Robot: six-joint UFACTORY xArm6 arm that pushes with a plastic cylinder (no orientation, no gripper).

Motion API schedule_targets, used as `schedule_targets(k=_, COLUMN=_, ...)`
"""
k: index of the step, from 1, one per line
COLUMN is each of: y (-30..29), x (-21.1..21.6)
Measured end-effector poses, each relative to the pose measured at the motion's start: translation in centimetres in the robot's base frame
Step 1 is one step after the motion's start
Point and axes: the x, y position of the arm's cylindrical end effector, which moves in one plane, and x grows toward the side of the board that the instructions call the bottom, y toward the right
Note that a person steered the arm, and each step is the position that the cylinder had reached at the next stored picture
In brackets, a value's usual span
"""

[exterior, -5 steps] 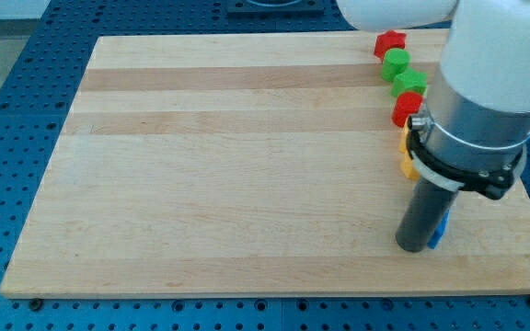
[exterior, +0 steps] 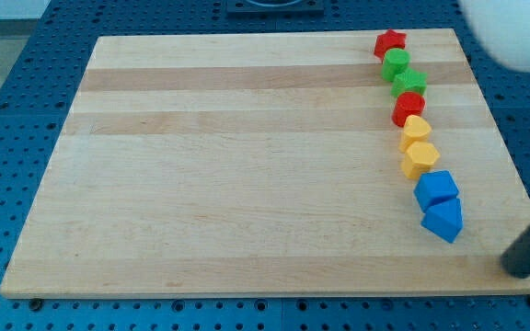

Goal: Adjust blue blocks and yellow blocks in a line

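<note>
Two yellow blocks [exterior: 416, 129] [exterior: 420, 158] sit one below the other near the board's right side. Just below them lie two blue blocks: a blue block [exterior: 436, 189] and a blue wedge-like block [exterior: 443, 221], touching each other. Together they form a slightly curved line running down the view's right. My tip [exterior: 521, 269] is at the board's lower right edge, to the right of and below the lower blue block, apart from it.
Above the yellow blocks the line continues with a red block [exterior: 409, 108], two green blocks [exterior: 409, 81] [exterior: 396, 62] and a red star [exterior: 389, 42] at the top. The wooden board [exterior: 247, 165] rests on a blue perforated table.
The arm has swung away to the view's right, uncovering the yellow and blue blocks. My tip has moved from beside the lower blue block to the board's lower right edge.
</note>
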Motion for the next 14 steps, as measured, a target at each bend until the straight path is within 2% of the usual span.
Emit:
schedule_targets(k=2, y=-0.5, x=-3.6)
schedule_targets(k=7, y=-6.9, x=-4.2)
schedule_targets(k=8, y=-6.6, x=-4.2)
schedule_targets(k=9, y=-3.8, x=-4.3)
schedule_targets(k=11, y=-3.4, x=-8.9)
schedule_targets(k=12, y=-3.5, x=-9.7)
schedule_targets(k=14, y=-3.0, x=-8.1)
